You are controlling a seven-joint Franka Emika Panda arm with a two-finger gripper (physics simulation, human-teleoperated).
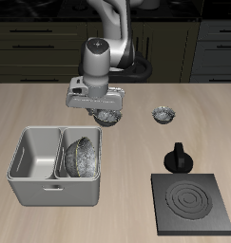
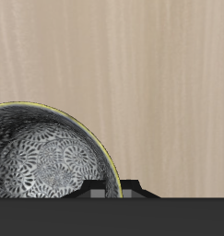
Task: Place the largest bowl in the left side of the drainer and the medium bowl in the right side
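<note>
Exterior view: the claw (image 1: 105,113) hangs from the arm over the middle of the tabletop (image 1: 31,104), just behind the back wall of the drainer (image 1: 52,190). The medium bowl (image 1: 109,119) sits directly beneath it, tucked up against the fingers. From this angle it is not clear whether the bowl is off the wood or touching it.

The drainer stands near the front edge. The largest bowl (image 1: 81,157) lies in the compartment that is nearer the black stove plate (image 1: 193,202), and it is tilted so that its speckled inside faces up and outward. The other compartment shows only its pale grey walls and floor.

The smallest bowl (image 1: 163,116) rests upright on the wood, well apart from the drainer and level with the claw. Nearer the front, the stove's black knob (image 1: 177,158) stands just behind the stove plate.

The wrist view shows the medium bowl (image 2: 49,157) very close, with its crinkly pattern filling the hollow and its thin rim curving down to the claw (image 2: 112,188). The dark fingertips (image 2: 128,187) meet the rim there, so the claw appears to be pinching the medium bowl by its edge. Beyond the bowl there is only plain wood grain.
</note>
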